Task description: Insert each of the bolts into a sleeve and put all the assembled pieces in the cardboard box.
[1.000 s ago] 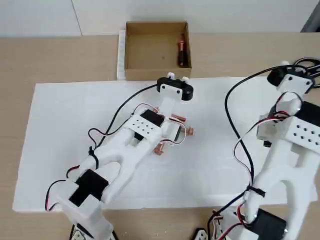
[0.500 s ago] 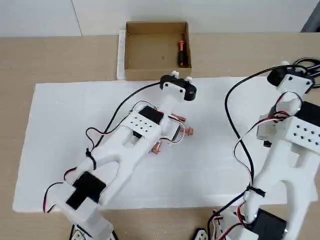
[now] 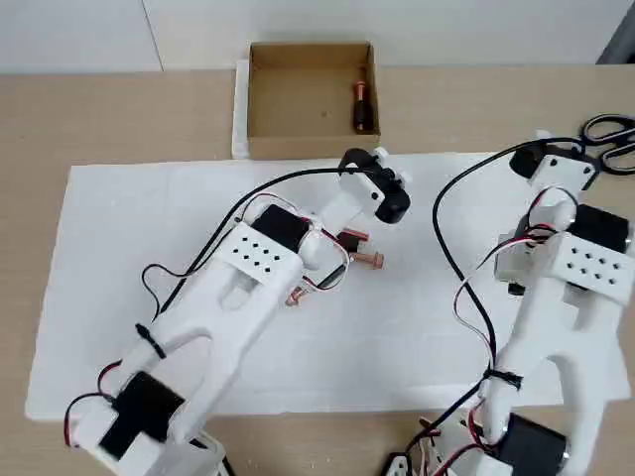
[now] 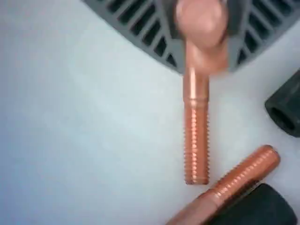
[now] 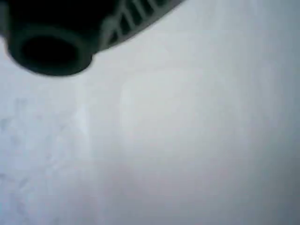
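The left gripper point(image 4: 201, 26) is clamped on the head of a copper bolt point(image 4: 196, 140), whose threaded shank points away from the jaws over the white foam sheet point(image 4: 70, 117); a second bolt point(image 4: 236, 178) lies just beside its tip, a loose sleeve point(image 4: 286, 110) near; the right gripper point(image 5: 65, 21) is closed round a black sleeve point(image 5: 47, 54) above the sheet; the cardboard box point(image 3: 308, 149) on the wooden table point(image 3: 119, 109) holds one assembled piece point(image 3: 362, 104); scissors point(image 3: 610, 129) lie beyond the right arm.

Bench point(image 3: 119, 109): light wood, matte. White sheet point(image 3: 109, 258): laid flat across its middle. Wall point(image 3: 397, 25): white, plain, behind.
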You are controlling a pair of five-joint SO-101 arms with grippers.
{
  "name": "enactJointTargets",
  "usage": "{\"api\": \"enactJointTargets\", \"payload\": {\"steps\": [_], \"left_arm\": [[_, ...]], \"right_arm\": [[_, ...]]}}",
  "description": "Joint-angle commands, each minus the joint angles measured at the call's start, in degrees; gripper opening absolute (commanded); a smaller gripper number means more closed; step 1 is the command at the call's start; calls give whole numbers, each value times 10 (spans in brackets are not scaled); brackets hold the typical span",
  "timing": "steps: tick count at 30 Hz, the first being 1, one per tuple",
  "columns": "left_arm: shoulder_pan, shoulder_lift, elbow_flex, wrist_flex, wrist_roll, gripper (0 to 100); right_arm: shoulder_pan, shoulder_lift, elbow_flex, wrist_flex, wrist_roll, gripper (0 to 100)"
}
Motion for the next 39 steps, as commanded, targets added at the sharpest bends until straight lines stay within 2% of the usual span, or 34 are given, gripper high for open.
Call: {"api": "enactJointTargets", "payload": {"steps": [1,5,10,14,17,22,27,39], "left_arm": [[-4,-62,-32,13,-35,7],[-23,-106,-32,18,-55,7],[-104,-149,-32,15,-110,7],[-193,-150,-29,-36,-163,7],[-234,-145,-9,-105,-168,7],[-246,-87,55,-240,-168,7],[-251,-12,104,-301,-164,7],[-262,25,242,-316,-164,7]], "right_arm": [[-5,-27,-4,-9,2,3],[-4,-27,-4,-9,2,3],[-4,-27,-4,-9,2,3],[-4,-27,-4,-9,2,3],[-5,-27,-4,-9,1,3],[-33,-27,-4,-9,-18,3],[-68,-27,-5,-9,-30,3],[-82,-26,-27,-9,-39,3]]}}
